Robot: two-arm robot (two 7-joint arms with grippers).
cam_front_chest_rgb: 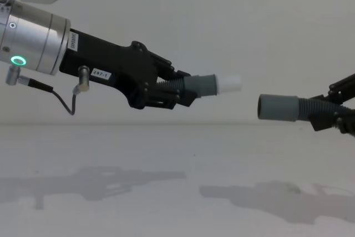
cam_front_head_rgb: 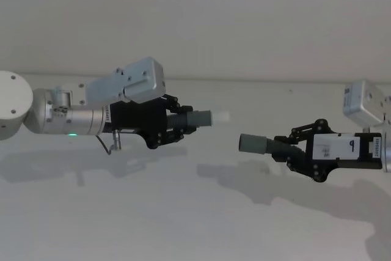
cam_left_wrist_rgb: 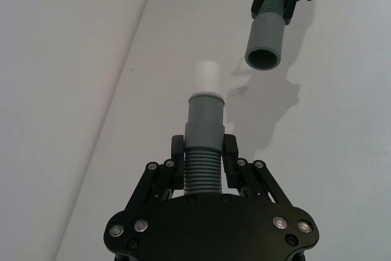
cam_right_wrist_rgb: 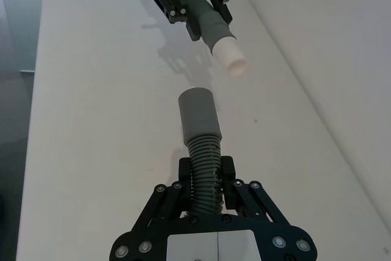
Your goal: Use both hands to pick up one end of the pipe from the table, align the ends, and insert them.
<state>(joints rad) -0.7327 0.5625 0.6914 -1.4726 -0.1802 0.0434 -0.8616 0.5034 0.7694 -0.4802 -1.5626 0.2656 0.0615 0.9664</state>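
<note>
Pipe halves hang above the worktop [cam_front_head_rgb: 183, 224], apart: left tool [cam_front_head_rgb: 177, 128] pinches the white-tipped piece [cam_front_head_rgb: 201, 118], right tool [cam_front_head_rgb: 293, 151] the socket piece [cam_front_head_rgb: 259, 143]; ribs probably light, bendy, so grip near cuffs

My left gripper [cam_front_head_rgb: 183, 128] and right gripper [cam_front_head_rgb: 292, 149] hold pipe pieces, white tip [cam_front_head_rgb: 220, 117] facing grey cuff [cam_front_head_rgb: 253, 143], apart above the table [cam_front_head_rgb: 183, 212]

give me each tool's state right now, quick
Left tool: shut on the white-tipped pipe piece, held above the table.
Right tool: shut on the open-cuffed pipe piece, held above the table; ends still apart.
</note>
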